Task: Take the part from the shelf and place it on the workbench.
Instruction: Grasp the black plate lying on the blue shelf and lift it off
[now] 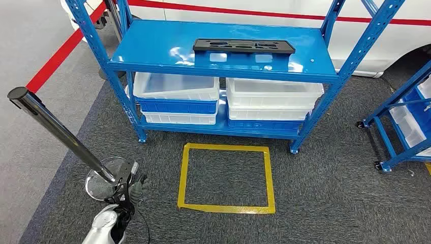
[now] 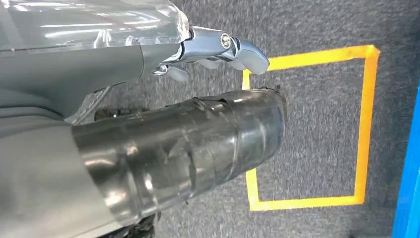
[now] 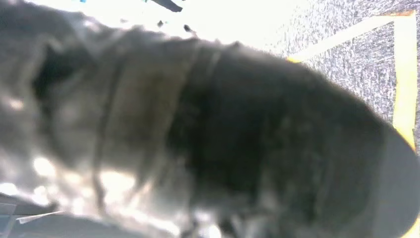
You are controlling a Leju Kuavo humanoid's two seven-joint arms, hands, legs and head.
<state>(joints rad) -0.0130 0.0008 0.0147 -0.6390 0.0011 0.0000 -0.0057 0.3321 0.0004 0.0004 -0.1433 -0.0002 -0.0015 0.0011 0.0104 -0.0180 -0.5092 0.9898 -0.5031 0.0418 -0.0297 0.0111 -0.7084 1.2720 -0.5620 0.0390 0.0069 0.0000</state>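
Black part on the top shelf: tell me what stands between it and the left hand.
Nothing visible blocks it. The black part lies alone on the blue shelf's open top level. The left hand hangs low by the stanchion base, with carpet and the yellow tape square between.

Probably a workshop: blue steel shelving [image 1: 223,48] (stacked plastic bins [image 1: 178,96]), taped floor square [image 1: 226,178], barrier post [image 1: 61,134].
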